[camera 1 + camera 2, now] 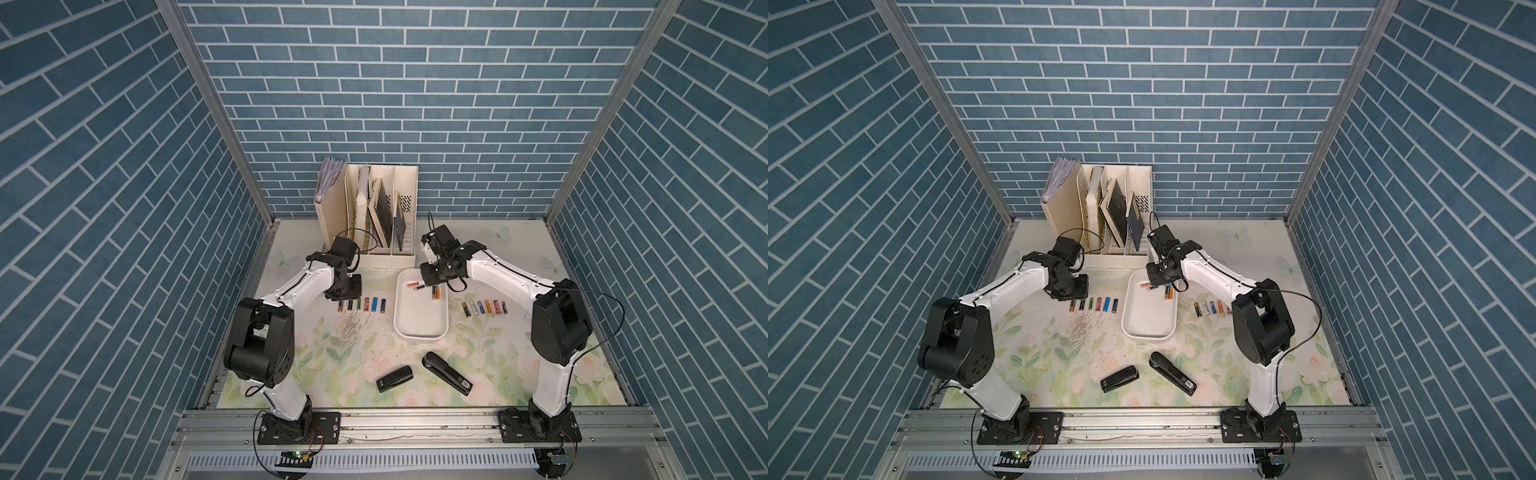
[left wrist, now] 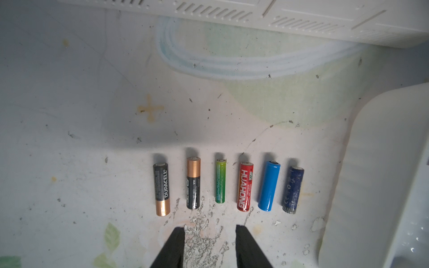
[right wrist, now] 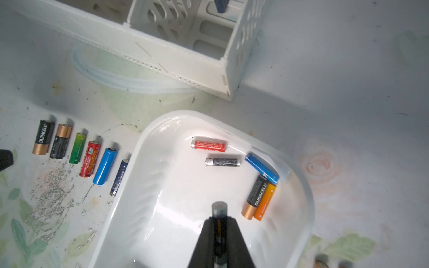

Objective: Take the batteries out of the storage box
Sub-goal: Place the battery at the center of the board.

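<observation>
The right gripper [image 3: 219, 220] is pinched on 1 battery [image 3: 219, 207] above the white tray [image 3: 176, 185]. 5 loose batteries [image 3: 221, 161] lie at the tray's far end. The left gripper [image 2: 210, 232], fingers spread and empty, hovers at a row of 6 batteries [image 2: 220, 181] left of the tray. A second row [image 1: 484, 307] lies to the tray's right.

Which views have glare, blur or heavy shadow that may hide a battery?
Right wrist view: glare streaks on the storage box floor; the battery held in the right claw is blurred. Left wrist view: a broad shadow crosses the mat beyond the six sharp batteries. Both top views: evenly lit, batteries tiny.
</observation>
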Motion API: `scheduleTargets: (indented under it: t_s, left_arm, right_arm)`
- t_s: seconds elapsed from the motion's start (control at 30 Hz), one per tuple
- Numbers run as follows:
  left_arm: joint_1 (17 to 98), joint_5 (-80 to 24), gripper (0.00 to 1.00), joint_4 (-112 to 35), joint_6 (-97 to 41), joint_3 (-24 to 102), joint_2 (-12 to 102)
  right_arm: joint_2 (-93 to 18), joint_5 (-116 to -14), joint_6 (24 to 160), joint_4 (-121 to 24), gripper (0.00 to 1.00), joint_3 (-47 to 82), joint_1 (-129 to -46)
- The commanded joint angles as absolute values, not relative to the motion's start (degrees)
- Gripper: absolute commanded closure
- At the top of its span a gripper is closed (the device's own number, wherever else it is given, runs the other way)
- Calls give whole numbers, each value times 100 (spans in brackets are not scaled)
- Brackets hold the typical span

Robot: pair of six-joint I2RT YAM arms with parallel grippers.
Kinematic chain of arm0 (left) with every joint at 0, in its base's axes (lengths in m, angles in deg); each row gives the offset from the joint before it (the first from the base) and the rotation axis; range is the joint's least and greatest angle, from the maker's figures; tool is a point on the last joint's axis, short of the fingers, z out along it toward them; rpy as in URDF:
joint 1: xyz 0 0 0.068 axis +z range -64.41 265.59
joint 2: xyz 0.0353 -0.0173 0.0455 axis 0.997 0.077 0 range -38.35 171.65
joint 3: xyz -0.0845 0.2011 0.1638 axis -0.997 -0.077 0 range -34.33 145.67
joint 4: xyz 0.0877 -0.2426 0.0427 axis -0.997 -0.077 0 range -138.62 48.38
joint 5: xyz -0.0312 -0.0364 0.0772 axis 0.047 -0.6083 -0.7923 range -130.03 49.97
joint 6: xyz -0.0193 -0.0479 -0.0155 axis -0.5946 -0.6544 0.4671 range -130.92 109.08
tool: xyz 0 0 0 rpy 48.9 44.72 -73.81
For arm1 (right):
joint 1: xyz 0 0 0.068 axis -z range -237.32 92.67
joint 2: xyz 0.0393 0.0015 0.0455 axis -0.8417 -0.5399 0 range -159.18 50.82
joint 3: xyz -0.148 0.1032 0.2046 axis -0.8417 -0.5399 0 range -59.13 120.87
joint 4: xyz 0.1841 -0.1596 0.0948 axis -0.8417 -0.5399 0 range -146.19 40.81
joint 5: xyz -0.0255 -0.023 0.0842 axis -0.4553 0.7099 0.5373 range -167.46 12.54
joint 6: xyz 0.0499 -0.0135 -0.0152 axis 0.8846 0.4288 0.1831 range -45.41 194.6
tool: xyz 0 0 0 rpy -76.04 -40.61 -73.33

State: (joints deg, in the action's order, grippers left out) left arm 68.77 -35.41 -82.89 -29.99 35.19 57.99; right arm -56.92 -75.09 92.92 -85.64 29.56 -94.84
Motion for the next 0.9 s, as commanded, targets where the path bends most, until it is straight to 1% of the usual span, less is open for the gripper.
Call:
scheduleTargets:
  t_s: [0.0, 0.17, 0.37, 0.67, 0.87]
  left_arm:
    - [6836, -3520, 58, -8353, -3001, 3664, 5788]
    - [6827, -3511, 58, -8358, -3000, 3710, 5810]
    - [6818, -3511, 58, -8378, -2985, 3730, 5825]
    - [6766, -3511, 58, -8397, -3006, 3730, 5842]
    - [6698, -3547, 58, -8428, -3008, 3733, 5867]
  right_arm:
    - [-5221, -7444, 9507, -8804, 88, 2672, -9307]
    - [-4730, -7507, 9499, -8925, 88, 2201, -9022]
    - [-4082, -7556, 9567, -8938, 87, 1332, -8811]
    - [-3341, -7506, 9916, -8690, 87, -41, -8766]
    - [-3189, -7388, 10157, -8279, 86, -848, -8773]
